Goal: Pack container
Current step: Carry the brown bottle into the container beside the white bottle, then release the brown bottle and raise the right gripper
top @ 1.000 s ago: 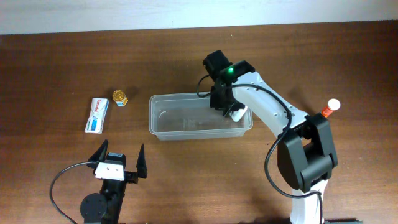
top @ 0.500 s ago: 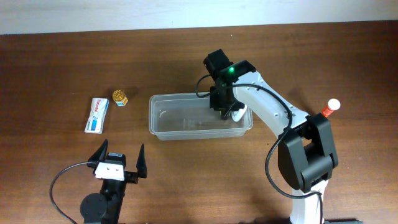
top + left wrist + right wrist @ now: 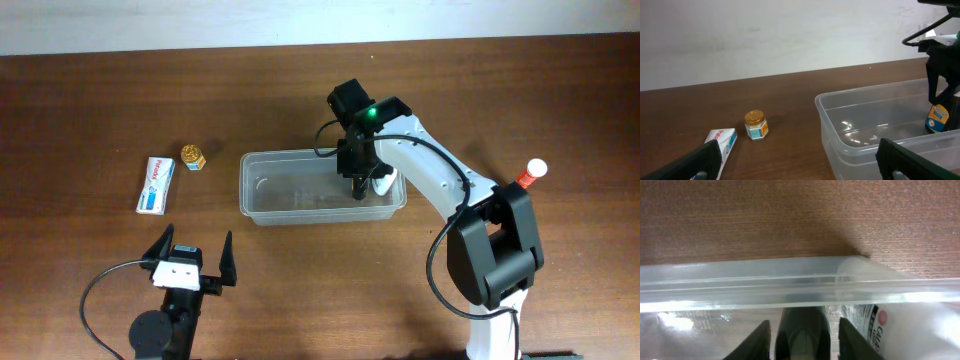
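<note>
- Container [image 3: 300, 200] sat mid-worktop [image 3: 100, 100], long axis left-right.
- Right fingers [image 3: 760, 340] were inside the container's right end, straddling a dark bottle [image 3: 802, 330]; couldn't tell if clamped.
- Left fingers [image 3: 905, 160] were spread apart, nearer the box [image 3: 158, 184] and jar [image 3: 193, 157] left of the container.

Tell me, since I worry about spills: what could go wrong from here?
The right fingers straddle a dark bottle just inside the rim of the clear rectangular plastic container; withdrawing could snag that rim and drag it. The white labelled bottle sits close beside them and might get knocked.
</note>
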`<action>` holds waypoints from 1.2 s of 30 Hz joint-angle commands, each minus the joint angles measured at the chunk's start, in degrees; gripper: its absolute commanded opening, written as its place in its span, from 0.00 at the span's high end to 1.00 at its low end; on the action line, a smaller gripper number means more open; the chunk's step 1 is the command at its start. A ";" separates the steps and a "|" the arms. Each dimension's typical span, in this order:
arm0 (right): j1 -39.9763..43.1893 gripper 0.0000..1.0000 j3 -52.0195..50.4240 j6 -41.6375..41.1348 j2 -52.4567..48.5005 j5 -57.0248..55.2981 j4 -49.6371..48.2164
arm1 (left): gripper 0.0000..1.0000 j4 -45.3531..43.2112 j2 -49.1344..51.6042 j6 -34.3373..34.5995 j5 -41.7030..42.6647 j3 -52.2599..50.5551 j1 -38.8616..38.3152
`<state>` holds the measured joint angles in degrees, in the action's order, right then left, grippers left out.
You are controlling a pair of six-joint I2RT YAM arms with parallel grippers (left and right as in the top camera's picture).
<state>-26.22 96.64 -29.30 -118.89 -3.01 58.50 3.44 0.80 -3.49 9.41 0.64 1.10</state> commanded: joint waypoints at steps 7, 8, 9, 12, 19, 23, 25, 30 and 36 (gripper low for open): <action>0.37 0.61 0.07 3.82 -0.42 0.87 -0.02 | 0.01 0.28 -0.46 -0.70 -0.20 -0.13 0.20; 0.37 0.61 0.07 3.85 -0.42 0.85 -0.07 | 0.00 0.26 -0.46 -0.70 -0.20 -0.13 0.20; 0.37 0.61 0.07 3.89 -0.42 0.74 -0.09 | 0.01 0.28 -0.46 -0.70 -0.22 -0.13 0.17; 0.37 0.61 0.07 4.04 -0.42 0.00 -0.39 | 0.01 0.28 -0.46 -0.70 -0.20 -0.13 0.20; 0.37 0.58 3.45 6.10 -0.42 -0.48 0.33 | 0.01 0.26 -0.46 -0.70 -0.20 -0.13 0.17; 0.37 0.59 6.99 6.21 -0.39 -0.48 2.58 | 0.01 0.26 -0.46 -0.70 -0.20 -0.13 0.17; 0.37 0.58 8.81 6.25 -0.39 -0.50 3.85 | 0.01 0.28 -0.46 -0.70 -0.20 -0.13 0.17; 0.37 0.59 14.40 6.62 -0.35 -0.96 7.50 | 0.01 0.26 -0.46 -0.70 -0.20 -0.13 0.20; 0.42 0.58 25.35 6.60 -0.31 -3.76 15.61 | 0.00 0.28 -0.46 -0.70 -0.20 -0.13 0.20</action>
<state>-26.22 116.27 -23.16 -119.24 -3.84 72.14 3.44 0.78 -3.49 9.41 0.64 1.10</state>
